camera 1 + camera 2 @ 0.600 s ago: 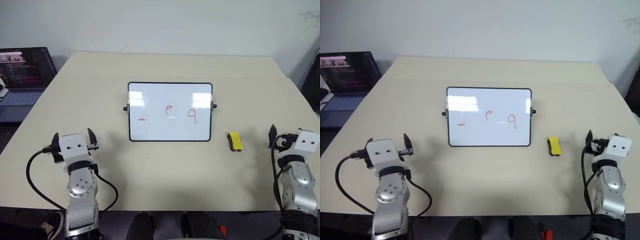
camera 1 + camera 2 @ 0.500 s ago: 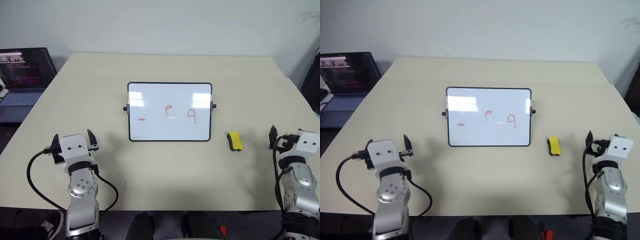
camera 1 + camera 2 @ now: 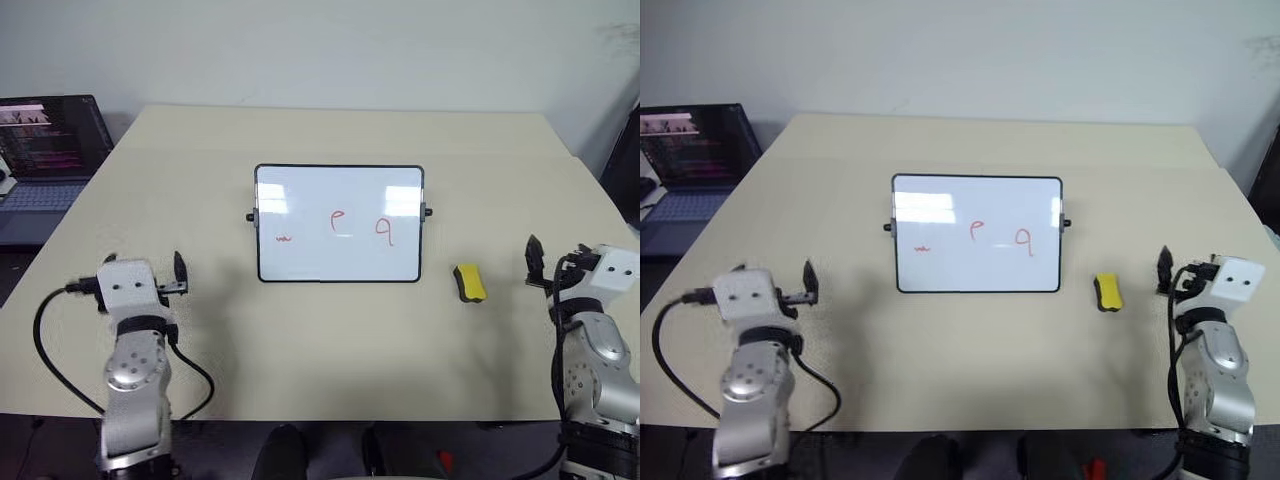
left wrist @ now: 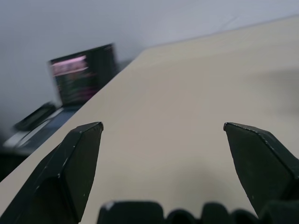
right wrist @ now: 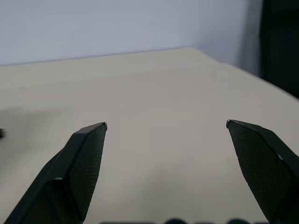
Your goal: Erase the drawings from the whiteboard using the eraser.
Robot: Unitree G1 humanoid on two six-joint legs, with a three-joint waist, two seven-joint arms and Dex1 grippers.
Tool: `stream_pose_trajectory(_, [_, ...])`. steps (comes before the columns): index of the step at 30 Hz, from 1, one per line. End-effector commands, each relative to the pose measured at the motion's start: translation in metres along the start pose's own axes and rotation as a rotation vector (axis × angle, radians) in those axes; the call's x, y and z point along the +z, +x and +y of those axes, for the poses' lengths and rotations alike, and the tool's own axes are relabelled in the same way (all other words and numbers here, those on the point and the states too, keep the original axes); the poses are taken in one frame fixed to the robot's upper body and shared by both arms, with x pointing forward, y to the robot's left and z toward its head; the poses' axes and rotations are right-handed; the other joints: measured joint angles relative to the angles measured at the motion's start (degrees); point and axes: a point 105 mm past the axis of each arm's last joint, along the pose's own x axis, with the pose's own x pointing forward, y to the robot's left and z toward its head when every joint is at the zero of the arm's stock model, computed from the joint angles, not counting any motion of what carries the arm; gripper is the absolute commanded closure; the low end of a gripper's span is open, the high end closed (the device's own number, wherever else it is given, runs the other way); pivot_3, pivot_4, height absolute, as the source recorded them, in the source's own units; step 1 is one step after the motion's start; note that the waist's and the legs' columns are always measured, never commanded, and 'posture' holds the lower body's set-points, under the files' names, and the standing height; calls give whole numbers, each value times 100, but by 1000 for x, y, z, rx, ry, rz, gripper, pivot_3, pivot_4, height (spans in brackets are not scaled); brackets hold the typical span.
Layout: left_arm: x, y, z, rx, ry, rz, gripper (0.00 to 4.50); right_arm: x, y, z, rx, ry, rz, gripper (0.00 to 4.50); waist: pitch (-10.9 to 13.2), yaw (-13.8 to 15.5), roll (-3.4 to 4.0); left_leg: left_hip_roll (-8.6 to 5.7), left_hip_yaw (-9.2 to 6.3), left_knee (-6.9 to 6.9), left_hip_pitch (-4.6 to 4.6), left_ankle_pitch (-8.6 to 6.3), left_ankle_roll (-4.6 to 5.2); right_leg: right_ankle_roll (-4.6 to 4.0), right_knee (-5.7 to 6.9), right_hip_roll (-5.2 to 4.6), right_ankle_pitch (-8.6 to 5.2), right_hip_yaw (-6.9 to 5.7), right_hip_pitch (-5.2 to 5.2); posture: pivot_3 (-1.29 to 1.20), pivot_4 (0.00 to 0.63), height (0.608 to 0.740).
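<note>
Plain white wall behind, and a big beige table (image 3: 330, 340) takes up most of what I'm looking at, with a laptop (image 3: 50, 150) glowing off at the far left edge that has nothing to do with the job. Starting at the business end: the right gripper (image 5: 166, 135) has its two black fingers (image 5: 77, 163) spread wide with nothing between them but bare tabletop, and the left gripper (image 4: 161, 135) is the same deal, fingers (image 4: 70, 168) wide apart and empty, pointing out over the table toward the laptop side. From the head camera both arms sit low near my edge of the table, one off each front corner, well apart from everything. The eraser (image 3: 470, 282) is lying flat on the table just to the right of the whiteboard (image 3: 340, 224), closer to my right arm than my left, with a clear gap between it and the right gripper. The board sits propped in the middle and the drawings (image 3: 338, 227) are all there in red, squiggle on the left and the two loopy ones to its right. So I'd call this the very start, nothing grabbed yet. Next move looks like swinging the right arm inward and forward, tipping the fingers down over the eraser, and closing across its narrow sides, without shoving it into the board frame.
</note>
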Motion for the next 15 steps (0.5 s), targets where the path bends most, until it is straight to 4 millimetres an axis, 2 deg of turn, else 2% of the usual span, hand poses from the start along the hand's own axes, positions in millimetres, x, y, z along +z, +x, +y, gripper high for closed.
stream_pose_trajectory(1, [51,10,-31,-336,-65,-166,0,22,-6,17,64,47,-23,24,4,22,6,-2,1,0,0,0,0,0,0,-2,0,2,0,0,150,740])
stream_pose_trajectory(4, [64,11,-63,-681,-97,-142,0,29,-18,30,101,74,2,24,4,26,7,-3,-5,0,-7,0,0,1,-4,-1,-1,-5,-4,0,150,740])
stream_pose_trajectory(5, [69,8,-72,-789,-106,-129,0,31,-23,39,124,78,7,24,3,11,8,-1,-7,-2,-10,0,0,1,-4,1,-1,-6,-6,0,150,740])
stream_pose_trajectory(8, [79,-10,-98,-1080,-74,-97,0,22,-32,56,182,82,99,24,6,-42,13,2,-10,-7,-10,-1,0,7,-7,3,-6,-5,-9,0,150,740])
stream_pose_trajectory(11, [78,-25,-114,-1254,-40,-72,0,11,-36,63,190,60,174,24,7,-98,14,3,-15,-8,-6,-1,1,12,-6,4,-9,9,-11,0,150,740])
stream_pose_trajectory(15, [66,-49,-135,-1463,48,-47,0,5,-41,74,202,57,213,24,9,-104,17,4,-21,-8,-6,-1,1,20,-5,8,-15,5,-13,0,150,740])
